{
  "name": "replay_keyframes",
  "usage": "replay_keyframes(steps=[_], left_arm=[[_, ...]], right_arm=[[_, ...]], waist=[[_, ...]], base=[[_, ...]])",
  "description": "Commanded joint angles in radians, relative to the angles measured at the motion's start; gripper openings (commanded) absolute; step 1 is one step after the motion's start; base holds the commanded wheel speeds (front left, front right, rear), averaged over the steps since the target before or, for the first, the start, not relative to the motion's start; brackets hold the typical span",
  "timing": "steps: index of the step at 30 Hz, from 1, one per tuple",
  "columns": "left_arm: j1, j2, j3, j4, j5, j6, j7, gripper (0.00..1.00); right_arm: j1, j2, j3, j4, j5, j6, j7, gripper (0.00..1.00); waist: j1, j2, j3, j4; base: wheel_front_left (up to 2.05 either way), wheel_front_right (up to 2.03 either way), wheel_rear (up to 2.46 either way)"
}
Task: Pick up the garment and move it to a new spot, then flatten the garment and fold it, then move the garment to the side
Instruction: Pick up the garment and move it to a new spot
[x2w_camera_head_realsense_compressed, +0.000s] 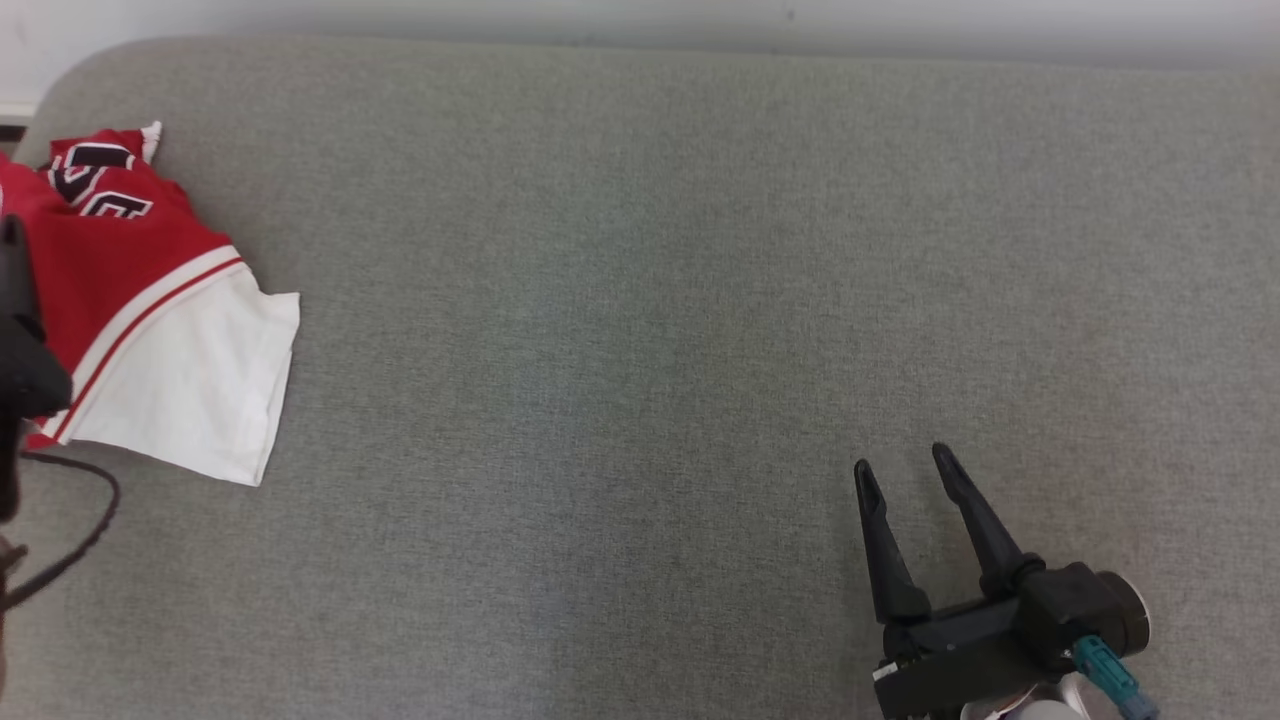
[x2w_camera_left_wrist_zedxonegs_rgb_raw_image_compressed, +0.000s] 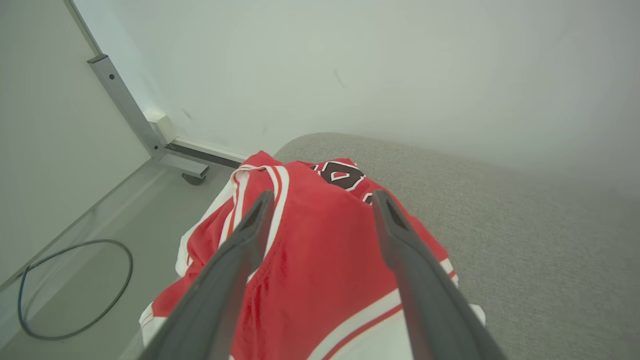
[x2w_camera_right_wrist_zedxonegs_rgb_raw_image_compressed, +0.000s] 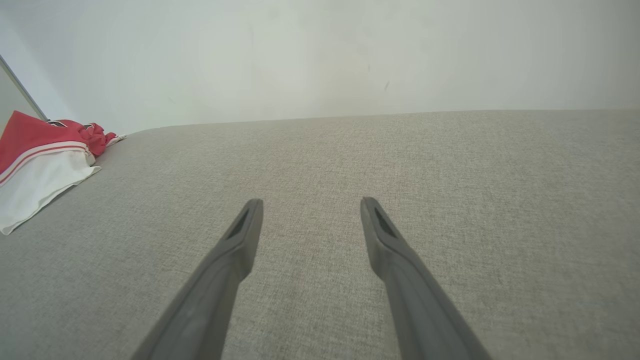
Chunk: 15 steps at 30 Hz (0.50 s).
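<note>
I am looking down on a wide grey upholstered surface (x2w_camera_head_realsense_compressed: 640, 300) that is running across most of my head view, with a pale wall (x2w_camera_left_wrist_zedxonegs_rgb_raw_image_compressed: 400, 60) rising behind its far edge. Off its left end, the left wrist camera is showing me a grey floor (x2w_camera_left_wrist_zedxonegs_rgb_raw_image_compressed: 100, 210), a metal frame leg (x2w_camera_left_wrist_zedxonegs_rgb_raw_image_compressed: 125, 105) standing by the wall, and a dark cable (x2w_camera_left_wrist_zedxonegs_rgb_raw_image_compressed: 75, 290) looping on the floor. The garment (x2w_camera_head_realsense_compressed: 150, 300), a red and white jersey with black numerals, is lying crumpled at the far left end of the surface, and its edge is draping over the rounded corner. My left gripper (x2w_camera_left_wrist_zedxonegs_rgb_raw_image_compressed: 322, 200) is hovering over the red cloth with its jaws spread wide; I cannot tell whether the fingers are touching the fabric. My right gripper (x2w_camera_head_realsense_compressed: 902, 460) is sitting well apart from the garment at the lower right, pointing toward the wall, jaws parted and holding nothing.
</note>
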Motion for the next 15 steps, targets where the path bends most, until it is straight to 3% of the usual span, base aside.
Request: replay_keyframes(steps=[1, 15], left_arm=[[-0.01, 0.003, -0.002, 0.012, -0.007, 0.002, 0.008, 1.0], [-0.139, 0.03, -0.08, 0.245, -0.051, 0.002, 0.158, 1.0]], right_arm=[[-0.008, -0.001, 0.0, -0.006, -0.006, -0.002, -0.001, 1.0], [-0.054, 0.0, 0.007, -0.049, -0.024, -0.002, -0.001, 1.0]], waist=[[-0.0002, -0.0002, 0.022, -0.011], [-0.0002, -0.0002, 0.108, -0.048]], base=[[0.0, 0.0, 0.0], [0.0, 0.0, 0.0]])
